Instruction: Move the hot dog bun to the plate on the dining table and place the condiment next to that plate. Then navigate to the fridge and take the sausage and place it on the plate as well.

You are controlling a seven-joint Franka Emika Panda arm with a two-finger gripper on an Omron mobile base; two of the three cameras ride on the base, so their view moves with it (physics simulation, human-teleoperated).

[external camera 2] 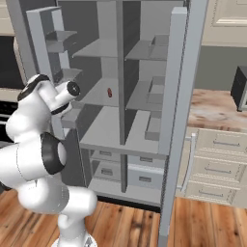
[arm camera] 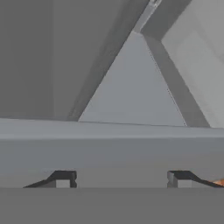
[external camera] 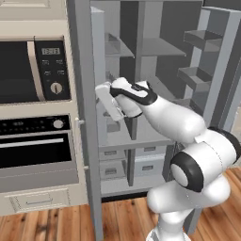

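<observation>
The fridge (external camera: 83, 94) stands open, its grey shelves (external camera 2: 103, 128) in view. The sausage (external camera 2: 110, 92) shows as a small dark red piece on a middle shelf, deep inside. My hand is at the left fridge door, outside the shelves. In the hand view my gripper (arm camera: 121, 180) is open; its two dark fingertips (arm camera: 64, 179) stand wide apart over a grey door edge with nothing between them. A thin orange-red sliver (arm camera: 219, 181) shows just outside the right fingertip. The bun, plate, condiment and dining table are out of view.
A cream column with a microwave (external camera: 28, 70) and an oven (external camera: 35, 150) stands left of the fridge. An open fridge door (external camera 2: 185, 96) stands on the right, with a marbled counter with cream drawers (external camera 2: 217, 144) behind it. Grey drawers (external camera 2: 144, 174) fill the fridge's bottom.
</observation>
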